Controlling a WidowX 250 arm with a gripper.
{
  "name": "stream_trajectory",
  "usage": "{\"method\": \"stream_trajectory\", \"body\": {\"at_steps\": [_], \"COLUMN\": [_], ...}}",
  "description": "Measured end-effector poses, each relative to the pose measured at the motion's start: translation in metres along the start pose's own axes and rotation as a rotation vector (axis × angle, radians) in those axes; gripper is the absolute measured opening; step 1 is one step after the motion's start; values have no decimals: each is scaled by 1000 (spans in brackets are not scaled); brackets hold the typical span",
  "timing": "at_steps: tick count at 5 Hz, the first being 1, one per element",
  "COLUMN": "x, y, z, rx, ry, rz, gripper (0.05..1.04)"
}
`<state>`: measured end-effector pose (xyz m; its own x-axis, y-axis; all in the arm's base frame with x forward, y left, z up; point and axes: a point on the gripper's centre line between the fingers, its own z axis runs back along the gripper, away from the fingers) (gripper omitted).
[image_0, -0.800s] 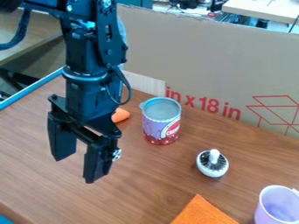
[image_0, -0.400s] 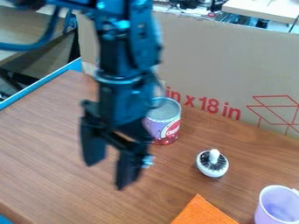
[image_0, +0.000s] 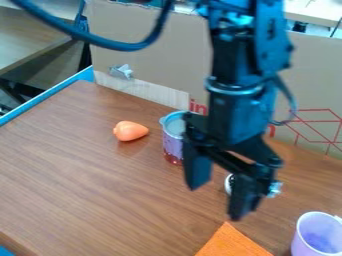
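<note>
"What do you see at the left?"

"A wood-topped desk (image_0: 80, 175), with a blue strip (image_0: 41, 97) slanting along its far left edge. Left of the middle, an orange, pear-shaped thing (image_0: 129, 131) lies on its side."

"And next to that?"

"A can (image_0: 172, 142), upright, near the middle of the frame. It's purple above and red at the bottom, and the arm covers its right side."

"So where's the hand (image_0: 215, 202)?"

"Just right of the middle and a bit low, pointing down. Its two fingers are wide apart, and it has hold of nothing."

"Is it touching the can?"

"I can't tell; it overlaps the can from this side. Behind the hand there's a small round thing (image_0: 228, 184), with only a pale bit of its left side peeking out."

"What about lower down?"

"An orange cloth (image_0: 230, 242) lies at the bottom edge, one corner pointing up toward the hand. Then a light purple cup (image_0: 310, 242) stands upright in the lower right corner, partly cut off by the frame."

"And at the back?"

"A cardboard panel (image_0: 147, 55) with red print runs across, behind the arm."
</note>
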<state>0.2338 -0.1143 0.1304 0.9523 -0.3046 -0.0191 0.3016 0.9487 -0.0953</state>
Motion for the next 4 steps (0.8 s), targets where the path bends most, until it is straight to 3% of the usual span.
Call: {"method": "stream_trajectory", "body": {"at_steps": [1,2,4], "x": [35,58,76], "y": [-19,-28,-30], "z": [-15,-28,-49], "rx": [48,63,63], "ry": [-31,-52,-39], "rz": [-9,1,39], "gripper": [1001,1001,1001]}}
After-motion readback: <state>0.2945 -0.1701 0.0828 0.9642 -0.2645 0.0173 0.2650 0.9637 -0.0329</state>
